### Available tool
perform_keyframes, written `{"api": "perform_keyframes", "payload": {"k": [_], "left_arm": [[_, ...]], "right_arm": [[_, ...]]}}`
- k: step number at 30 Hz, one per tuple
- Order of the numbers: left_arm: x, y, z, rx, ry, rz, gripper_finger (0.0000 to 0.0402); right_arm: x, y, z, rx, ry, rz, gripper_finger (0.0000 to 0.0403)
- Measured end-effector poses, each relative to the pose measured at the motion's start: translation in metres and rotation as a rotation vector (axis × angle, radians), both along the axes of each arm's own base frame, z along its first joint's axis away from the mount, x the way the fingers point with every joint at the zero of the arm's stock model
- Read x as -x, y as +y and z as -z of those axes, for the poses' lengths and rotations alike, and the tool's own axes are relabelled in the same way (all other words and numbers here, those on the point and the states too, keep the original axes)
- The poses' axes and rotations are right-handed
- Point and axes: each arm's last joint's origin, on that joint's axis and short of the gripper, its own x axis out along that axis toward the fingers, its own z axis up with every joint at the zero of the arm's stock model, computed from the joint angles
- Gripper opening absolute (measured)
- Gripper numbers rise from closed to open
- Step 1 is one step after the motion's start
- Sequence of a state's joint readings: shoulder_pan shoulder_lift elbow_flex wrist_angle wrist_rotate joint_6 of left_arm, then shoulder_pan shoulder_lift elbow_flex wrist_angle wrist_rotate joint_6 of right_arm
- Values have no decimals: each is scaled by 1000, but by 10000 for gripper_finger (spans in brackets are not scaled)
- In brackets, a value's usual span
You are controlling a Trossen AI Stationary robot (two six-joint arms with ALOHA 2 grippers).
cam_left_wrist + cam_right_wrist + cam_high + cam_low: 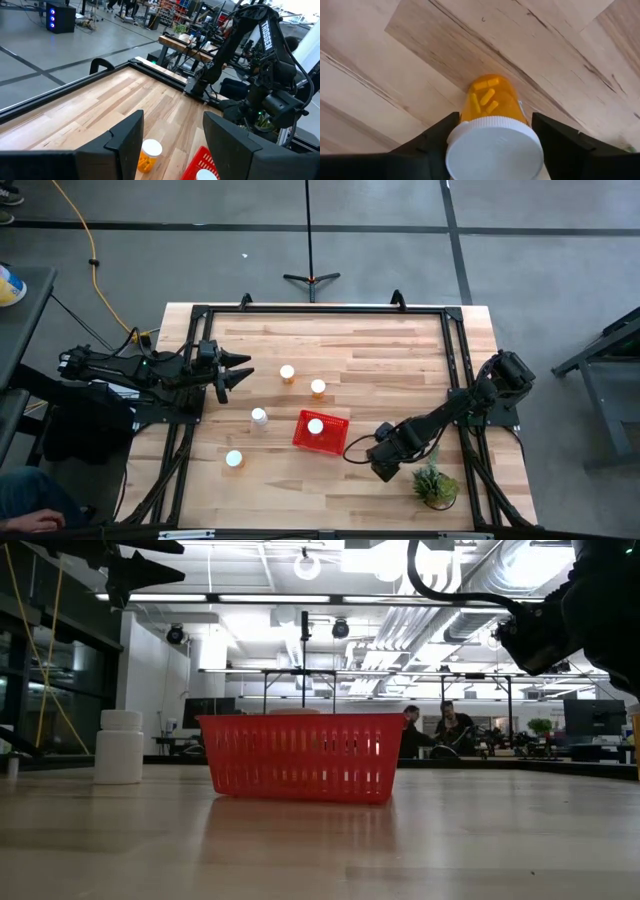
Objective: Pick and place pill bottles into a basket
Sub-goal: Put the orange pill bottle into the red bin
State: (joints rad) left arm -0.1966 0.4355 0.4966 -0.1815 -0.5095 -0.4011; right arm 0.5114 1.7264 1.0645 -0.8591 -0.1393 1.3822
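Note:
The red basket (330, 442) stands on the table near the middle, with one white-capped bottle (315, 426) inside; it also shows in the low view (300, 755). Two orange bottles (287, 373) (318, 388), a whitish bottle (259, 417) and another orange bottle (234, 460) stand upright on the wood. My right gripper (385, 460) is right of the basket, just above the table (580, 610), closing on an orange pill bottle (492, 100). My left gripper (245, 372) is open and empty at the left, above the table (172, 145). My right gripper is closing on the orange pill bottle at its white cap (494, 147), which is between the two fingers (435, 145), one on each side. The fingers come from above, pointing down. The bottle stands upright between them, cap up, on the wood.
A small green potted plant (435, 485) stands at the near right, close beside my right arm. A black frame (320, 310) runs round the table. People sit in the room far behind the table (440, 725).

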Motion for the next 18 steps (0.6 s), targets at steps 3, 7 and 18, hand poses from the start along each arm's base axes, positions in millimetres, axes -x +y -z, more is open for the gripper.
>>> {"api": "perform_keyframes", "payload": {"k": [3, 7, 18], "left_arm": [[0, 0, 0, 0, 0, 0, 239], [0, 0, 0, 0, 0, 0, 239], [0, 0, 0, -4, 1, 1, 239]], "right_arm": [[0, 0, 0, -13, 7, 2, 217], [0, 1, 0, -27, 16, 5, 196], [0, 0, 0, -32, 15, 10, 196]]}}
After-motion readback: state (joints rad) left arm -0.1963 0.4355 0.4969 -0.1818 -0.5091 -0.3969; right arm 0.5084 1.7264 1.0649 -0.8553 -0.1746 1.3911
